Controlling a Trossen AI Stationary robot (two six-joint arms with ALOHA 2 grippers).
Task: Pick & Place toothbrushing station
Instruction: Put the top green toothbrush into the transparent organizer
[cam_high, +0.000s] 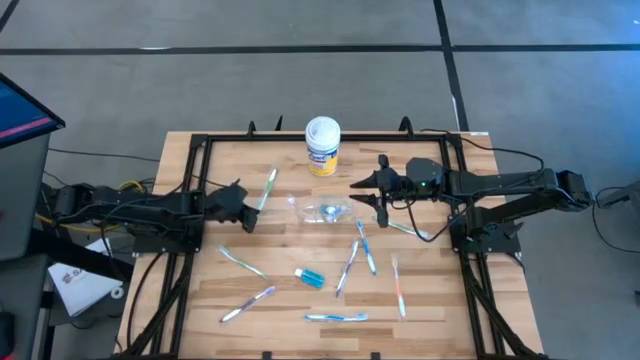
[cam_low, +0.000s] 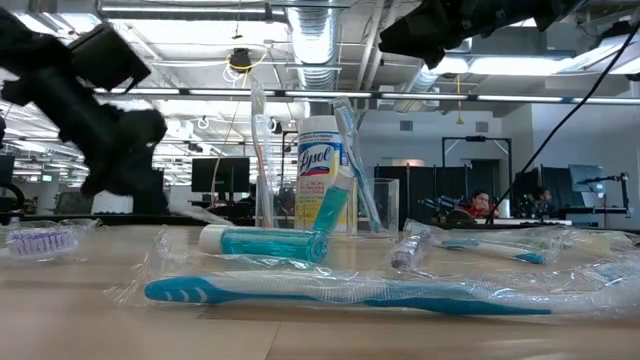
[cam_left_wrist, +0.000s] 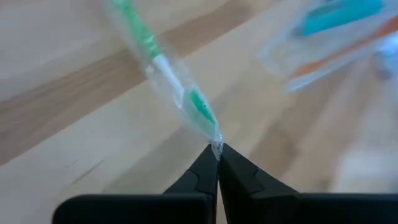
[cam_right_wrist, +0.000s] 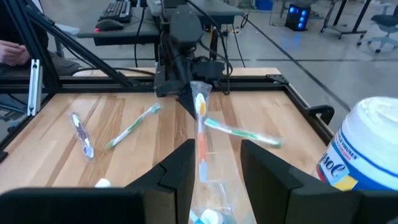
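Note:
The see-through cup (cam_high: 325, 210) stands mid-table with an orange-and-white wrapped toothbrush (cam_right_wrist: 200, 134) upright in it. Several more wrapped toothbrushes (cam_high: 347, 268) and a teal tube (cam_high: 311, 277) lie flat on the near half of the table. My left gripper (cam_high: 248, 212), left of the cup, is shut on a wrapped green-and-white toothbrush (cam_high: 268, 188) that points toward the far edge. My right gripper (cam_high: 358, 190) hangs open, high above the table just right of the cup. In its wrist view its fingers (cam_right_wrist: 180, 168) frame the cup without touching it. My left gripper pinches the clear wrapper's end (cam_left_wrist: 216, 145) of the green toothbrush between its two shut fingertips. The fingers slant downward from the table's left. The toothbrush runs on away from the fingertips. I cannot tell whether its far end rests on the wood.
A yellow canister with a white lid (cam_high: 323, 145) stands at the far edge behind the cup. A black frame (cam_high: 200, 150) rims the table. Loose toothbrushes (cam_high: 335, 317) crowd the near middle. Bare wood shows at the far left.

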